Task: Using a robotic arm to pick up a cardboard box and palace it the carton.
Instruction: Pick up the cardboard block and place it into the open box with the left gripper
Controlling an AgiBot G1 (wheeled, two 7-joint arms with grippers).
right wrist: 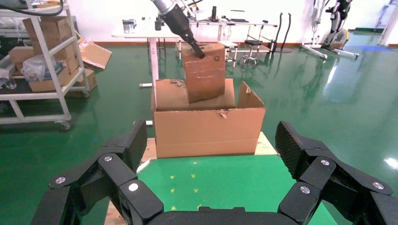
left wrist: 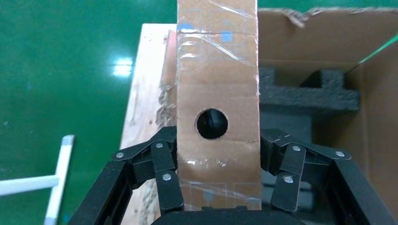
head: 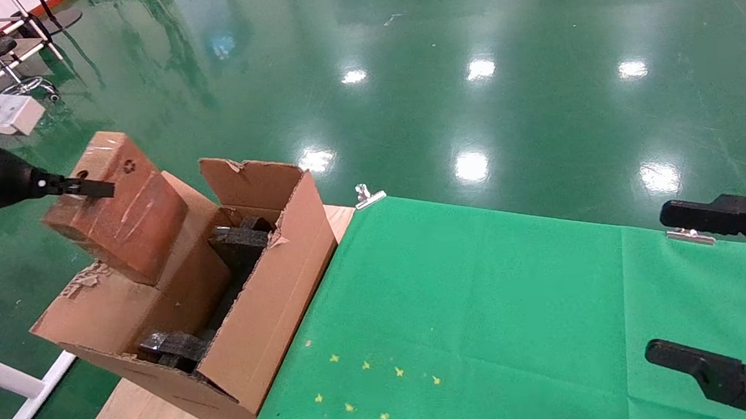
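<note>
One round hole marks the taped brown cardboard box [left wrist: 217, 84]

Carton [head: 269, 306] mouth open upward; foam blocks [head: 239, 243] fill interior; raised flaps [head: 248, 181] hem entry.

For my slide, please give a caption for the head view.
Left end effector holds the cardboard box above the carton.
</note>
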